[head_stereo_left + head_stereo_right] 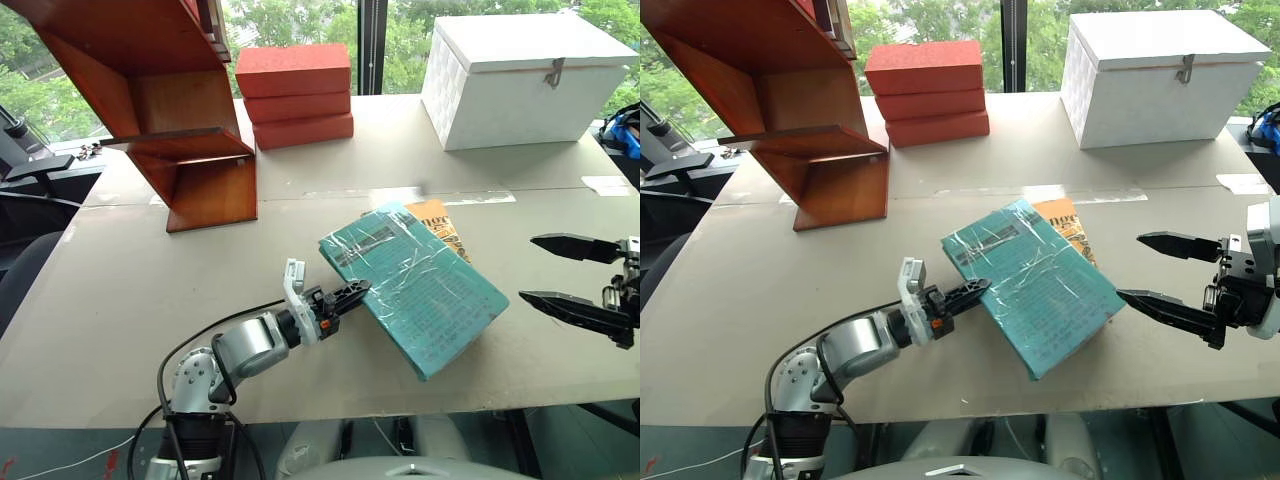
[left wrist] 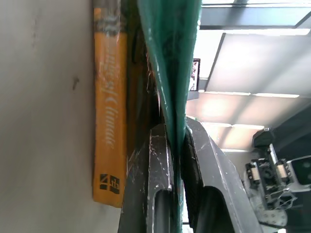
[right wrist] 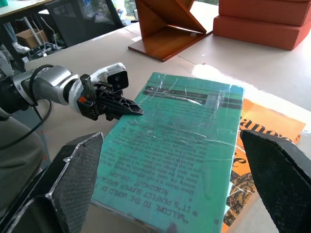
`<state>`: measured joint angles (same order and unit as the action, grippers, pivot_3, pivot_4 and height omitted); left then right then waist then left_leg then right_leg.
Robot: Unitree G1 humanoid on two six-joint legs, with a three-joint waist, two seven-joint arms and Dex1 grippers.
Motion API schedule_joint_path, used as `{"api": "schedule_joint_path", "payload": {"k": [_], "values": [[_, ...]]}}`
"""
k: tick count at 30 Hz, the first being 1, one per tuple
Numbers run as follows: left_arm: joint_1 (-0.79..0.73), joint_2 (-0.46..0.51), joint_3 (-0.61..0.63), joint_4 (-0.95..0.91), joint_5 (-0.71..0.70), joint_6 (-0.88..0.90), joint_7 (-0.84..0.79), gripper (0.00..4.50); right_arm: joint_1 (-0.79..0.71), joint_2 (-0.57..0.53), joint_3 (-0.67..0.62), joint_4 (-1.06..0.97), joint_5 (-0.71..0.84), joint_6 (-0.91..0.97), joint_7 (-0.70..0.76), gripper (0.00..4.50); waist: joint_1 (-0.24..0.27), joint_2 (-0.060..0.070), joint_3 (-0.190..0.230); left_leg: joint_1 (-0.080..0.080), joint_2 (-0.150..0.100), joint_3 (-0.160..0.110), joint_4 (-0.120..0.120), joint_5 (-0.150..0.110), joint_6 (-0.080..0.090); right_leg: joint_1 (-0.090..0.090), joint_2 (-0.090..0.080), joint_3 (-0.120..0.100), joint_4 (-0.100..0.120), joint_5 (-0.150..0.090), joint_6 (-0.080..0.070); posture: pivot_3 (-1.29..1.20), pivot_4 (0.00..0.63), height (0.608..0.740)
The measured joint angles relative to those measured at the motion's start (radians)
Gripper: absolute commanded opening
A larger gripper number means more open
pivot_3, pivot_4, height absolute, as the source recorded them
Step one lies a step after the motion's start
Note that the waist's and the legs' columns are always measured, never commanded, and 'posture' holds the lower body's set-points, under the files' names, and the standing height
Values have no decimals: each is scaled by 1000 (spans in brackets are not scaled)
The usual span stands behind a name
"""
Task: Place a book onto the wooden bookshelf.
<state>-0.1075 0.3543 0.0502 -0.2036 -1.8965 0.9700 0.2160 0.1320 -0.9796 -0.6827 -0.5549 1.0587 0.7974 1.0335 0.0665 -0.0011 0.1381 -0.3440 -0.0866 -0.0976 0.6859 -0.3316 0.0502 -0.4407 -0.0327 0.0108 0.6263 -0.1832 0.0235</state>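
We see the book [image 1: 415, 288], a large flat teal volume in shiny clear plastic wrap, with a dark strip of small text near its far end and lines of dark print across the cover. It lies cover up and turned at an angle on the table, its near left edge raised, resting partly over a yellow-orange book [image 1: 440, 225]. The wooden bookshelf [image 1: 170, 110] stands well apart at the far left of the table: reddish-brown, polished, with slanted panels and a thin grey-edged shelf board [image 1: 180, 135] jutting out level.
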Motion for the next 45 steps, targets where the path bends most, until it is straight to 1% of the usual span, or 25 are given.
{"api": "schedule_joint_path", "payload": {"k": [1,3,4,5,7,9,10,13,14,16,20,23,24,26,27,29,34,37,41,45], "values": [[-24,24,10,-19,21,-1,-19,74,-7,-1,0,12,0,-1,6,4500,1,0,0,0,0,0,0,0,0,0,0,0,0,0,0,0,150,740],[-101,106,41,-62,82,-2,-69,74,-25,-10,0,41,-2,-4,16,4500,1,-1,1,0,0,0,0,0,0,0,0,-1,0,0,0,0,150,740],[-157,164,54,-89,144,0,-116,74,-37,-12,1,64,-3,-6,25,4500,1,-2,1,0,0,0,0,0,0,0,0,0,0,0,0,0,150,740],[-188,193,62,-103,170,2,-137,74,-43,-13,2,75,-4,-9,28,4500,0,-2,2,0,0,0,0,0,0,0,0,-1,-1,0,0,0,150,740],[-289,276,64,-135,272,8,-216,74,-80,-14,15,117,-7,-17,40,4500,-1,-3,2,-1,0,1,-1,0,0,-1,0,0,-1,0,0,0,150,740],[-412,389,39,-183,417,9,-326,74,-139,-17,45,164,-8,-22,56,4500,-4,-8,6,-2,0,1,-2,0,0,-2,1,0,-1,0,0,0,150,740],[-486,463,12,-216,520,-2,-397,74,-175,-17,64,192,-9,-25,64,4500,-6,-9,8,-2,0,1,-2,0,0,-2,1,0,-2,0,0,0,150,740],[-640,625,-64,-283,785,-68,-561,74,-269,-16,114,259,-18,-42,82,4500,-22,-9,8,-2,0,3,-5,0,0,-3,1,2,-3,0,0,0,150,740],[-677,661,-86,-288,861,-90,-602,74,-296,-16,130,281,-25,-48,89,4500,-26,-9,9,-2,0,4,-5,0,0,-4,1,2,-3,0,0,0,150,740],[-730,703,-117,-287,995,-127,-666,74,-344,-13,162,324,-40,-62,98,4500,-31,-9,9,-2,0,4,-8,0,0,-6,1,3,-4,0,0,0,150,740],[-798,805,-179,-291,1233,-209,-767,74,-458,31,248,401,-68,-85,116,4500,-42,-13,14,-4,1,4,-9,0,0,-8,1,2,-3,0,0,0,150,740],[-801,878,-179,-291,1397,-286,-821,74,-522,63,310,453,-104,-110,140,4500,-51,-13,15,-4,1,3,-10,0,0,-8,1,2,-4,0,0,0,150,740],[-797,888,-178,-289,1421,-299,-829,74,-531,66,321,462,-111,-113,143,4500,-52,-13,15,-4,1,3,-10,0,0,-8,1,2,-4,0,0,0,150,740],[-766,908,-163,-279,1517,-338,-843,74,-581,90,366,509,-141,-133,170,4500,-52,-13,16,-4,1,3,-10,0,0,-9,1,1,-4,0,0,0,150,740],[-764,908,-161,-278,1523,-339,-843,74,-584,92,369,512,-143,-134,172,4500,-52,-13,16,-5,1,2,-10,0,0,-9,1,1,-4,0,0,0,150,740],[-712,950,-128,-280,1584,-355,-855,74,-622,109,401,540,-160,-147,190,4500,-54,-12,17,-5,1,2,-10,0,0,-9,1,1,-4,0,0,0,150,740],[-524,1072,-32,-280,1711,-364,-909,74,-685,139,431,603,-192,-158,222,4500,-56,-11,19,-5,1,2,-11,0,0,-10,1,0,-4,0,0,0,150,740],[-442,1134,33,-262,1791,-364,-931,74,-717,160,452,629,-212,-173,244,4500,-54,-11,21,-5,1,2,-11,0,0,-10,1,0,-4,0,0,0,150,740],[-333,1165,123,-255,1876,-338,-965,74,-744,189,476,652,-234,-181,255,4500,-53,-10,21,-5,0,1,-11,0,0,-10,1,0,-4,0,0,0,150,740],[-224,1167,161,-257,1956,-289,-997,74,-793,237,473,669,-235,-192,243,4500,-55,-9,22,-5,0,1,-11,0,0,-10,1,0,-4,0,0,0,150,740]]}}
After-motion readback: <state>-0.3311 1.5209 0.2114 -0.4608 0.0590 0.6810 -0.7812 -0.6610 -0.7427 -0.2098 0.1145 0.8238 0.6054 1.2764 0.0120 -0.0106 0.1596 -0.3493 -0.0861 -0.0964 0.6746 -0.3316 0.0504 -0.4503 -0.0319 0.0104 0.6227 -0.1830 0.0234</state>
